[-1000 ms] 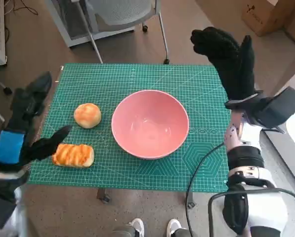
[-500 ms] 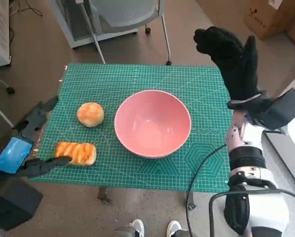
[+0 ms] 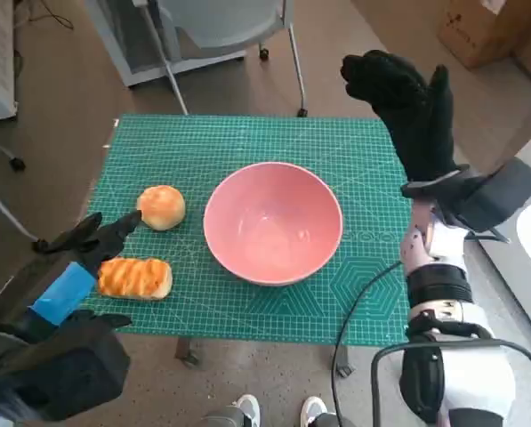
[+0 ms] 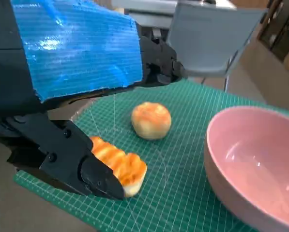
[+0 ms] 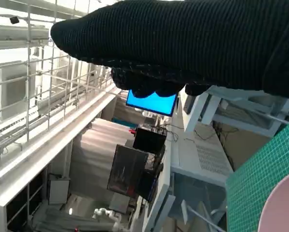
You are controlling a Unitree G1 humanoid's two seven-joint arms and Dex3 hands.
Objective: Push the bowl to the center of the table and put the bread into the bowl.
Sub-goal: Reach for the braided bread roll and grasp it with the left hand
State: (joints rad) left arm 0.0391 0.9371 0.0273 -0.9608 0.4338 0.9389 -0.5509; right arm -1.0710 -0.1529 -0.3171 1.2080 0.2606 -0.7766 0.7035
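Left hand (image 3: 65, 267) over green mat (image 3: 247, 133)

Two breads (image 3: 134, 277) lie left of bowl (image 3: 272, 222).

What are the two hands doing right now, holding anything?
Left hand: open, holding nothing, fingers near the left end of the striped bread.
Right hand: open, raised, holding nothing.

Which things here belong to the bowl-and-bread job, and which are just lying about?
Belonging to the job:
- pink bowl
- striped bread loaf
- round bun
- left hand, open beside the loaf
- right hand, raised

Just lying about:
- green cutting mat
- chair
- cardboard box
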